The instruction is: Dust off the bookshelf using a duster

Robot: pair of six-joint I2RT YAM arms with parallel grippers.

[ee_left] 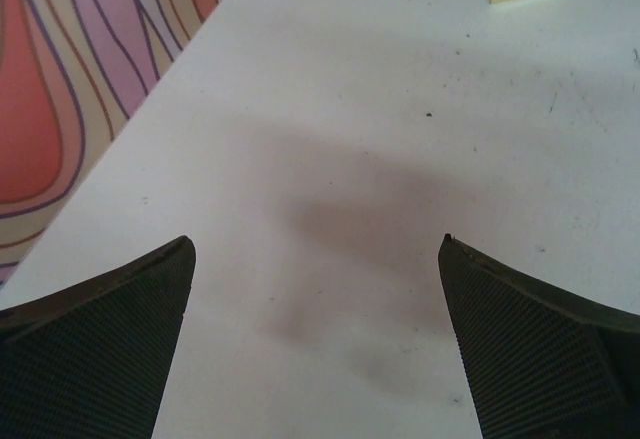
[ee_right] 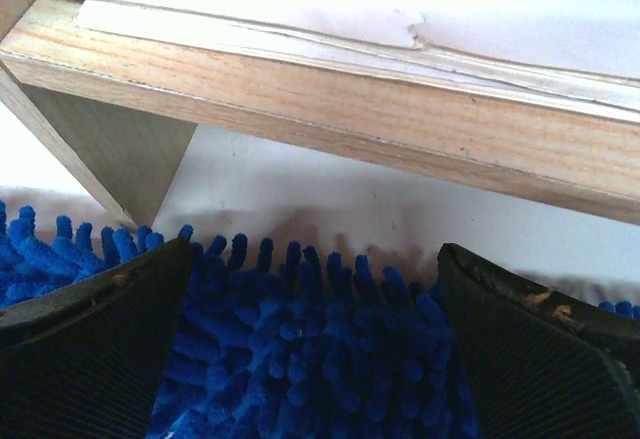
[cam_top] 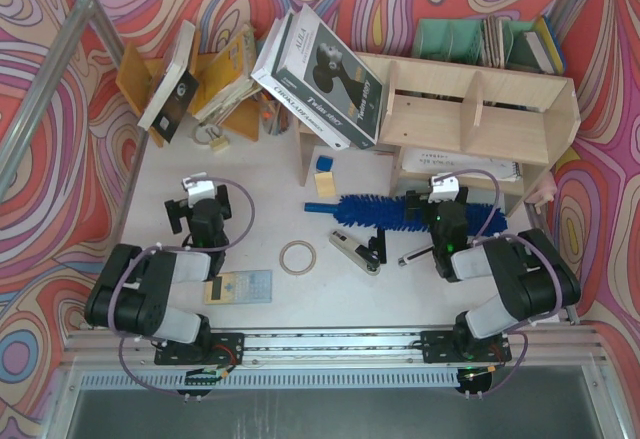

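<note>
One long, fluffy bright-blue duster (cam_top: 385, 211)

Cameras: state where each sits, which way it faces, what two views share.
Top: above and behind, looking down on table, bookshelf, duster; left arm, right arm show.
Left wrist: on left arm, facing table; open left hand shows.
Right wrist: on right arm, facing duster, bookshelf; open right hand shows.
Shared: top and right wrist show duster.

The white table (cam_top: 265, 214) carries the bookshelf (cam_top: 480, 119), duster (cam_top: 385, 211), tape ring (cam_top: 297, 256) and knife (cam_top: 355, 252).
</note>
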